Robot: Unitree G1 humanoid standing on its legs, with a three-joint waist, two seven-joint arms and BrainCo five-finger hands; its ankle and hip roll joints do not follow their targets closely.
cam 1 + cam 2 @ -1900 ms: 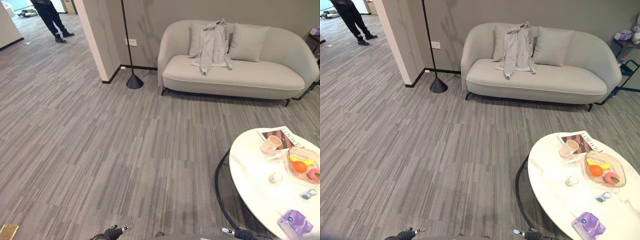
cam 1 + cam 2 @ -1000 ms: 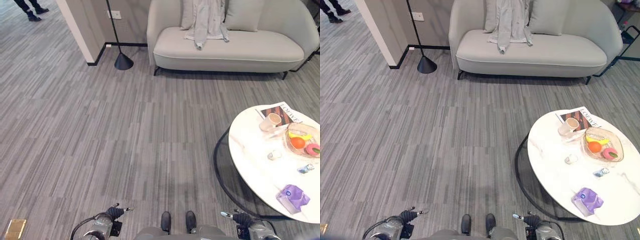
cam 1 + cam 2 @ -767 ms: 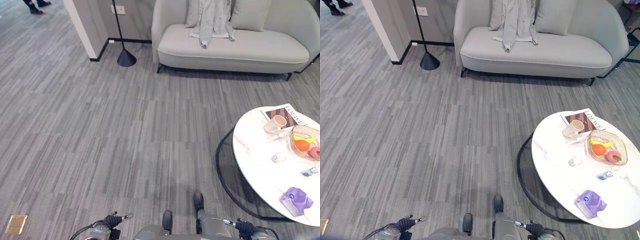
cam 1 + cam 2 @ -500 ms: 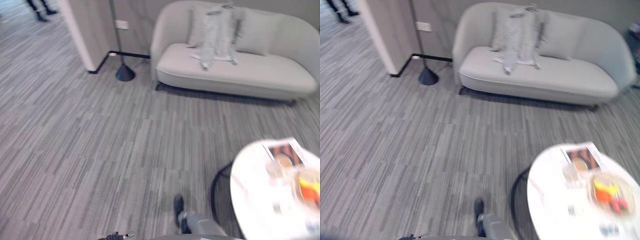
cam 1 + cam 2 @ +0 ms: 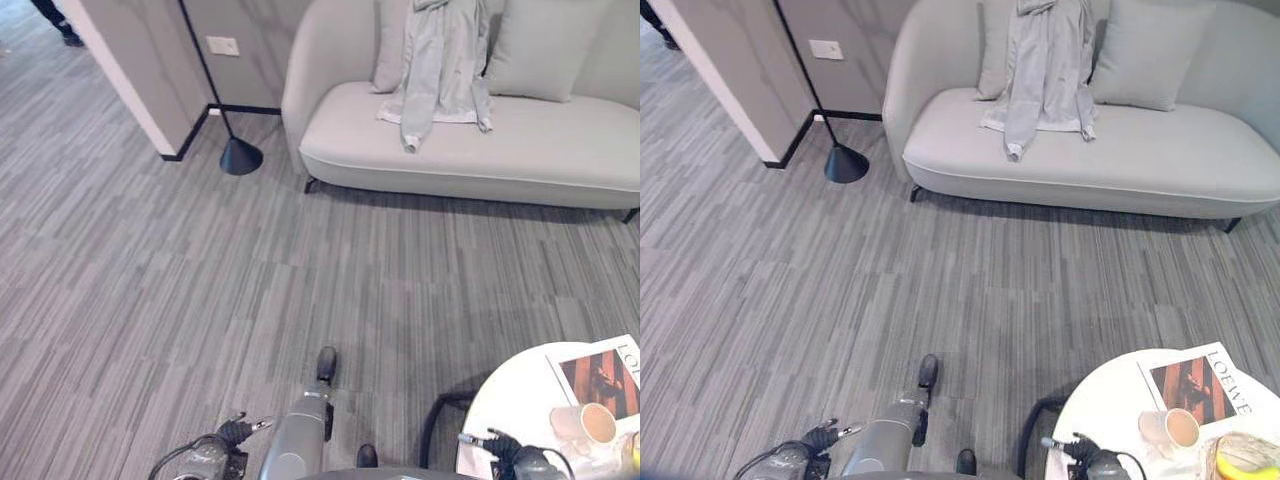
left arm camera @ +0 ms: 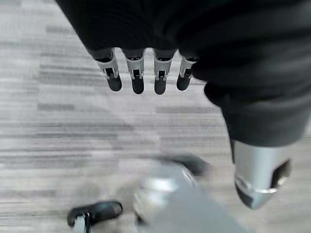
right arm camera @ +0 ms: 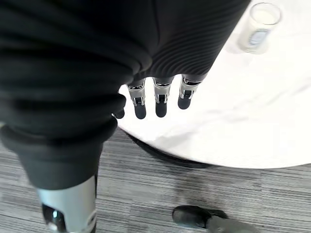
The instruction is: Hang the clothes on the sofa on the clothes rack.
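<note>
Nearest, the left hand [image 6: 146,73] and right hand [image 7: 155,99] hang low with fingers straight and relaxed, holding nothing. The right one is above the edge of a white round table [image 5: 1110,400] carrying a magazine [image 5: 1195,385] and a cup [image 5: 1170,428]. Bare carpet lies beyond. Well apart from both hands, a grey jacket [image 5: 440,60] drapes lengthwise down the sofa [image 5: 520,150] backrest, its sleeve end toward the robot. A floor lamp [image 5: 238,155] stands left of the sofa.

Garment [image 5: 443,62] and sofa [image 5: 520,150] run past the frame's edge — tops cut off.
</note>
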